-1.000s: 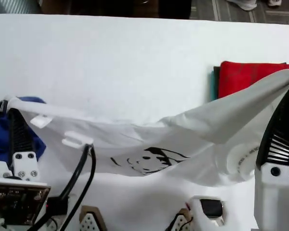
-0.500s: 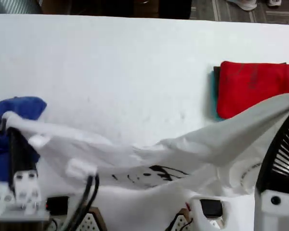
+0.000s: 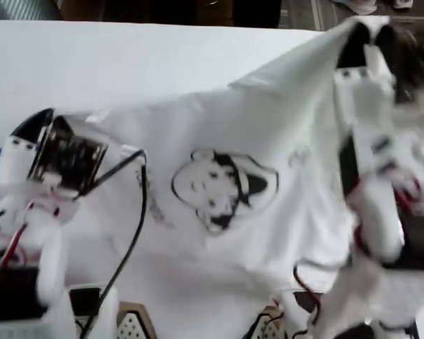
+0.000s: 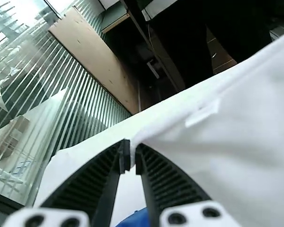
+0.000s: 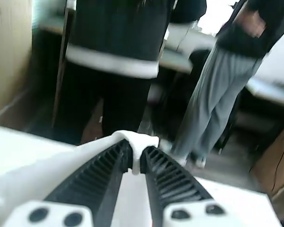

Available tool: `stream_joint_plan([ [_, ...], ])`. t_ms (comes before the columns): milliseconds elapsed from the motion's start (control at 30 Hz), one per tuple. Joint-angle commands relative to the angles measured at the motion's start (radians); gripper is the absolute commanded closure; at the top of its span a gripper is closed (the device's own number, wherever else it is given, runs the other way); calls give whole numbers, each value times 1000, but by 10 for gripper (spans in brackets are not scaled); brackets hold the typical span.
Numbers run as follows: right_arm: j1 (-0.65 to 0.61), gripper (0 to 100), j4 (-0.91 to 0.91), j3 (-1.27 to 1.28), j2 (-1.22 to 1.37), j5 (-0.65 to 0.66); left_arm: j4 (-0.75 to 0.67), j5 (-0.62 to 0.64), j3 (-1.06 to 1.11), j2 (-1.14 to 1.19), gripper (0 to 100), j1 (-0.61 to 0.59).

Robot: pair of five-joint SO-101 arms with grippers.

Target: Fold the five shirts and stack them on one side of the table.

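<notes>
Left pincer (image 4: pixel 131 156) and right pincer (image 5: pixel 135 158) have raised one white shirt (image 3: pixel 198 127).

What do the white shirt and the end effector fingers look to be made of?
The white shirt looks like soft matte knit cloth, probably cotton: it drapes and creases where it is held up, and it carries a flat black printed face. The fingers of the left end effector look like hard black plastic with a dull finish, judging by their rigid ribbed inner faces.
</notes>
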Motion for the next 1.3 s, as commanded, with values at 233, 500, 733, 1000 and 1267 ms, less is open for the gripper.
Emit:
stream_joint_plan([
  [233, -28, 978, -323, 351, 134, 9, -342, 0, 82, 313, 976, -2],
  [500, -56, 978, -469, 365, 321, 6, -476, -2, 5, 623, 976, 29],
  [733, -48, 978, -526, 281, 440, 6, -445, 3, -278, 893, 976, 34],
  [1000, -56, 978, -455, 28, 628, 5, -245, 2, -561, 1145, 976, 69],
  [1267, -54, 978, -143, -107, 707, 11, 46, -9, -717, 1203, 976, 97],
])
